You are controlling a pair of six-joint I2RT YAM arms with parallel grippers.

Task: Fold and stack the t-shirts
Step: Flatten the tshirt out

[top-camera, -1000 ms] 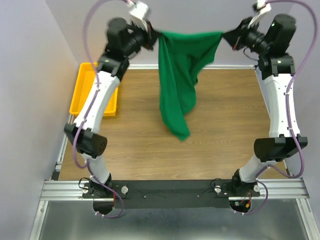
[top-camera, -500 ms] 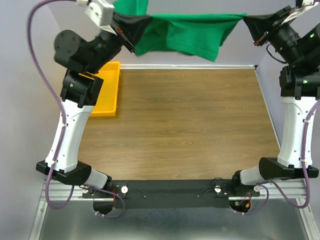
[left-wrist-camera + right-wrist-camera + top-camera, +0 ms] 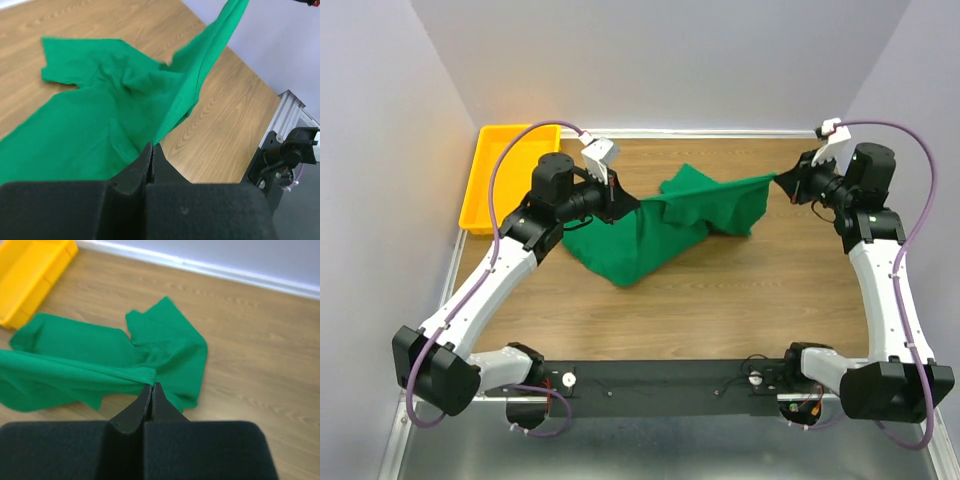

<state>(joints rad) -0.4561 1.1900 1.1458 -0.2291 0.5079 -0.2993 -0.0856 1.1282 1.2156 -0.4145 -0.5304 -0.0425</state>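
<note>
Both pincers are pinching the green t-shirt [image 3: 655, 230]: left pincer [image 3: 628, 205] and right pincer [image 3: 782, 181] are each pressed tight on its upper edge. Its long axis runs left to right between them, with the body heaped on the table [image 3: 750, 290] centre-left. Those are thin pinches, so a hard tug could slip a corner, and the bunching could crease.

Your t-shirt [image 3: 642, 245] is soft matt cloth, your table [image 3: 750, 290] smooth wood grain, your tray [image 3: 492, 172] glossy yellow plastic
</note>
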